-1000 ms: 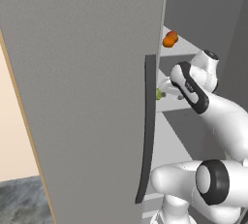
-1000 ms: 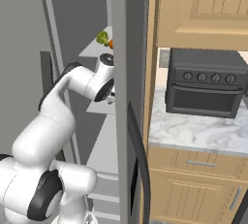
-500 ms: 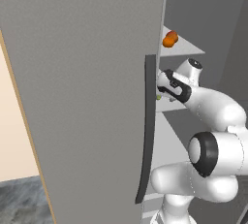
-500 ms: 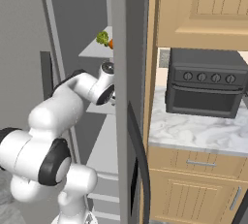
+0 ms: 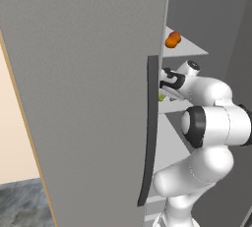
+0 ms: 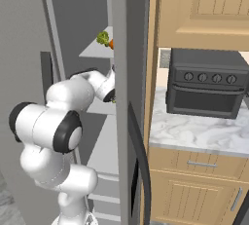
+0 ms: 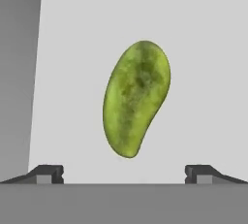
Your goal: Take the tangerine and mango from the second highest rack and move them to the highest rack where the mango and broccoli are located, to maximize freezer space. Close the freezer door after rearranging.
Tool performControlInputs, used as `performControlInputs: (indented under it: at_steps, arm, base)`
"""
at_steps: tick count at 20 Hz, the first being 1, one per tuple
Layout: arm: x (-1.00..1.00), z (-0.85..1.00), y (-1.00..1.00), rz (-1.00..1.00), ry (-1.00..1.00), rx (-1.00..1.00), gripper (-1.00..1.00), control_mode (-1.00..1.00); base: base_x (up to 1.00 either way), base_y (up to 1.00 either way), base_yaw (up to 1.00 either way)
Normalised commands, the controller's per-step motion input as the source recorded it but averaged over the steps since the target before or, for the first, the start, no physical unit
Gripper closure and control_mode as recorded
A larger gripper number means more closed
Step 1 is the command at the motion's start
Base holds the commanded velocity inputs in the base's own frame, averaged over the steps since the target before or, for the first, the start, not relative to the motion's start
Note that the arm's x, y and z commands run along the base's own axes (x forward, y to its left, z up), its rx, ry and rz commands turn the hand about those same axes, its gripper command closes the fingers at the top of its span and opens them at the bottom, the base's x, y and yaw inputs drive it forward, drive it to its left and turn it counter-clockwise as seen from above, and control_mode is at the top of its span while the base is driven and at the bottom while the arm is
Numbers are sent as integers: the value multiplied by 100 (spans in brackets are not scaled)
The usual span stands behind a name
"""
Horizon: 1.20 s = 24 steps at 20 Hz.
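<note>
Over the last second my arm folded in tighter, elbow swinging up and toward the base while the wrist pushed deeper behind the freezer door (image 5: 88,88). My claw (image 7: 124,172) stood wide open with nothing between its tips, lined up on the mango (image 7: 136,98), which lay on the second highest rack (image 7: 203,48) just ahead of the tips and centred between them (not yet touched, as far as I could see). From the left base camera only a sliver of that green fruit showed by the door handle (image 5: 149,132).

By my reckoning the job was about half done. A reddish-orange fruit (image 5: 173,39) sat on the highest rack (image 5: 189,50), and broccoli (image 6: 102,38) showed there from the right. The reddish-orange fruit was the tangerine, so it had already gone up. Left to do: grip this mango, lift it to the top shelf, then swing the door shut.
</note>
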Motion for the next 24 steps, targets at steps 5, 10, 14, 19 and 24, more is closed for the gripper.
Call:
performControlInputs:
  at_steps: [5,10,14,19,24]
  arm:
    - [45,-26,-5,-1,0,2,-100,-100]
    - [35,-39,1,0,0,0,-100,-100]
    - [28,-37,1,0,0,0,-100,-100]
    - [3,-72,26,1,4,-2,100,-100]
    - [-11,-69,24,5,4,-5,100,-100]
  base:
    - [0,0,0]
    - [0,0,0]
    - [0,0,0]
    - [0,0,0]
    - [0,0,0]
